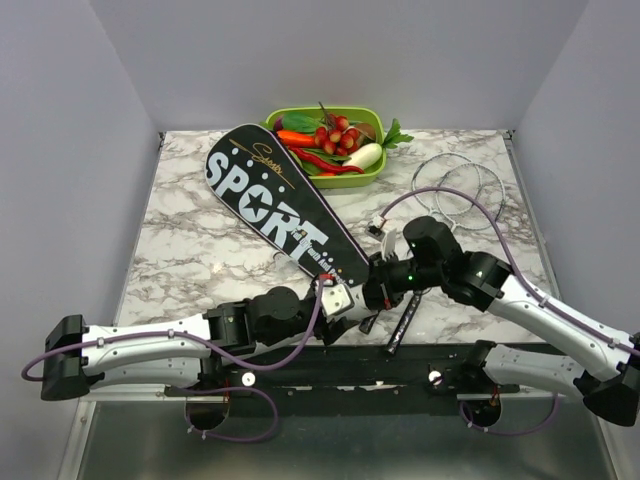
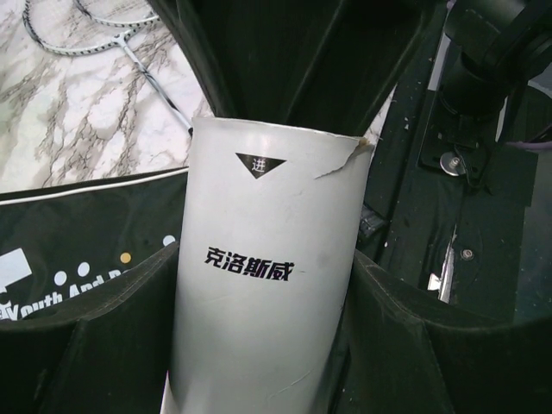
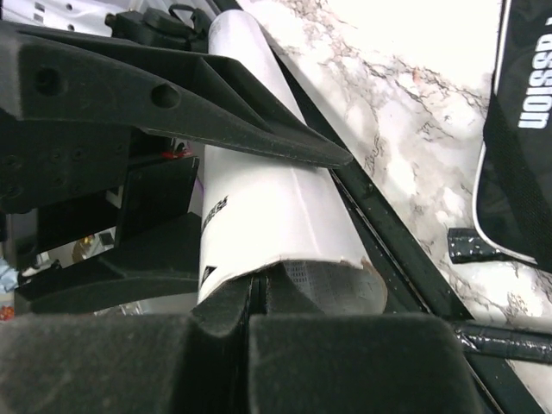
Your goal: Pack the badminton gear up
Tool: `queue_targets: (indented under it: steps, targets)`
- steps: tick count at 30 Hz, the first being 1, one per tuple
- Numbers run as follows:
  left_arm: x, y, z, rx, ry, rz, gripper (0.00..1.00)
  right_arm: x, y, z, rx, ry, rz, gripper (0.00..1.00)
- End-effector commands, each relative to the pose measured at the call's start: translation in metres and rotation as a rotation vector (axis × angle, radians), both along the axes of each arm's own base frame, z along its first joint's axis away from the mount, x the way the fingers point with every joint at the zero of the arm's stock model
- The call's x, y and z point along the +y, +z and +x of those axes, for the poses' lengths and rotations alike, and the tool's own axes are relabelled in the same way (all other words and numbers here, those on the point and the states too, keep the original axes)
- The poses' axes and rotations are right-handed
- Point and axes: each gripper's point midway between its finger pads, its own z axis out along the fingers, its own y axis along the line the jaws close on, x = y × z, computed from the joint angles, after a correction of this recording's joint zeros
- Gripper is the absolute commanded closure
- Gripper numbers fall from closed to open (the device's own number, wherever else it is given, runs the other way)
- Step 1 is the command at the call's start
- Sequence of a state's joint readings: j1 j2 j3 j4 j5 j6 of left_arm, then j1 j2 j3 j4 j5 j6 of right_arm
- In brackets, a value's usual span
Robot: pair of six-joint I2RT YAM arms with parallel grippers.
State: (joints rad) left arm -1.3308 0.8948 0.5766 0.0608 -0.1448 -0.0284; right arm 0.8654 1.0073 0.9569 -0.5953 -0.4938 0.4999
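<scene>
Two grippers meet over the near edge of the marble table [image 1: 200, 240]. The left gripper [image 2: 266, 255] clamps a white tube [image 2: 267, 172] across its middle. The right gripper [image 3: 250, 297], jaws closed, sits at the tube's torn open end; rim contact is unclear. The black bag [image 1: 270, 200] lettered SPORT lies diagonally just behind them. Two rackets [image 1: 455, 190] lie far right, near a green tray [image 1: 300, 118].

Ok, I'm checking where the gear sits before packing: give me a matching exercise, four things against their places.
1 white tube
2 black bag
3 rackets
4 green tray

A far right of the table
B far edge, middle
C gripped in the left jaws
D diagonal across mid-table

Pairs: 1-C, 2-D, 3-A, 4-B
</scene>
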Motion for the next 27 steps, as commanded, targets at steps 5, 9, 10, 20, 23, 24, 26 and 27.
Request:
queue_targets:
  steps: [5, 9, 10, 20, 23, 24, 26, 27]
  targets:
    - [-0.008, 0.036, -0.015, 0.152, -0.009, -0.222, 1.00, 0.036, -0.010, 0.000, 0.022, 0.023, 0.090, 0.97]
    - [-0.006, 0.041, -0.015, 0.151, -0.002, -0.250, 1.00, 0.035, -0.005, 0.002, 0.009, 0.001, 0.104, 0.72]
    - [-0.004, 0.038, -0.014, 0.150, 0.001, -0.246, 1.00, 0.030, -0.006, 0.004, 0.000, -0.025, 0.083, 0.67]
    - [0.012, 0.027, -0.008, 0.141, 0.057, -0.240, 1.00, -0.029, 0.038, 0.012, -0.146, -0.244, 0.041, 0.36]
    - [0.019, 0.025, -0.001, 0.134, 0.105, -0.221, 1.00, -0.061, 0.052, 0.025, -0.205, -0.392, -0.024, 0.34]
    - [0.021, 0.025, 0.002, 0.131, 0.129, -0.213, 1.00, -0.067, 0.055, 0.029, -0.208, -0.437, -0.031, 0.34]
    - [0.033, 0.024, 0.018, 0.126, 0.241, -0.186, 1.00, -0.081, 0.057, 0.039, -0.224, -0.540, -0.059, 0.33]
    - [0.039, 0.024, 0.026, 0.122, 0.298, -0.177, 1.00, -0.085, 0.057, 0.042, -0.204, -0.590, -0.052, 0.32]
